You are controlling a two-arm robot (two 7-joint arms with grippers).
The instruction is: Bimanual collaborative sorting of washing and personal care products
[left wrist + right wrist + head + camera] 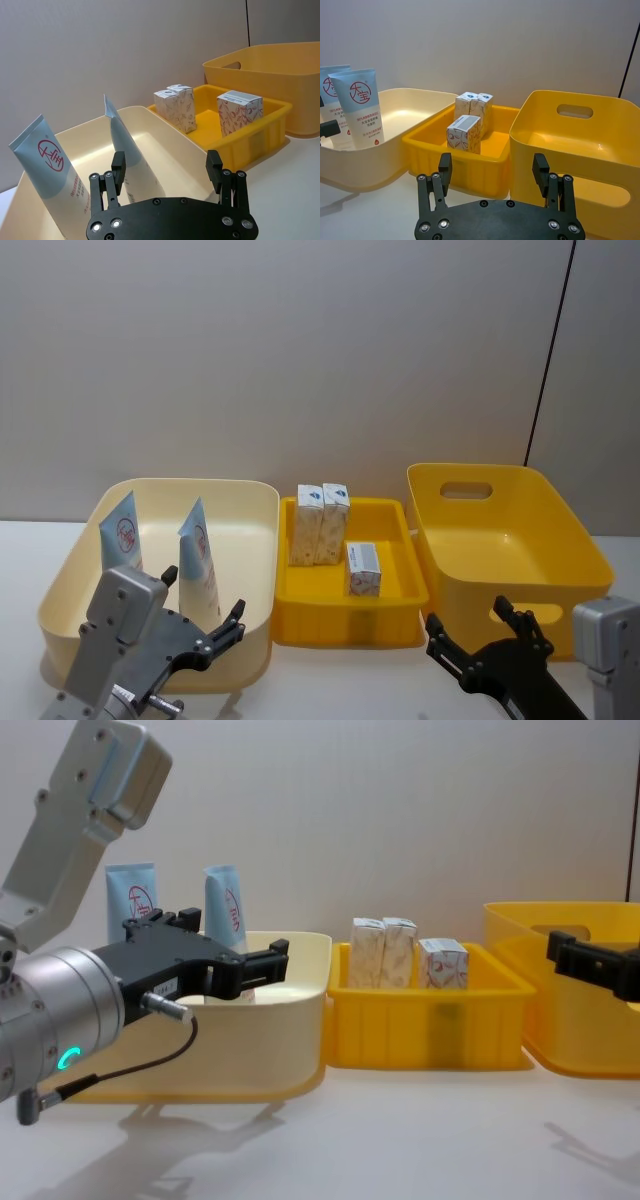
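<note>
Two light-blue-and-white tubes (122,530) (198,552) with red round logos stand upright in the cream bin (190,483) at the left. Three beige-patterned cartons sit in the low yellow tray (345,625): two upright at the back (309,525) (334,523) and a shorter one (363,569) in front. My left gripper (204,590) hovers open and holds nothing at the cream bin's near rim, close to the nearer tube (122,140). In front of the tray and the big yellow bin, my right gripper (467,612) is open with nothing between its fingers.
A deep yellow bin (560,540) with handle cut-outs stands at the right with nothing in it. The three containers sit side by side on a white table against a grey wall. Bare table lies in front of them (400,1140).
</note>
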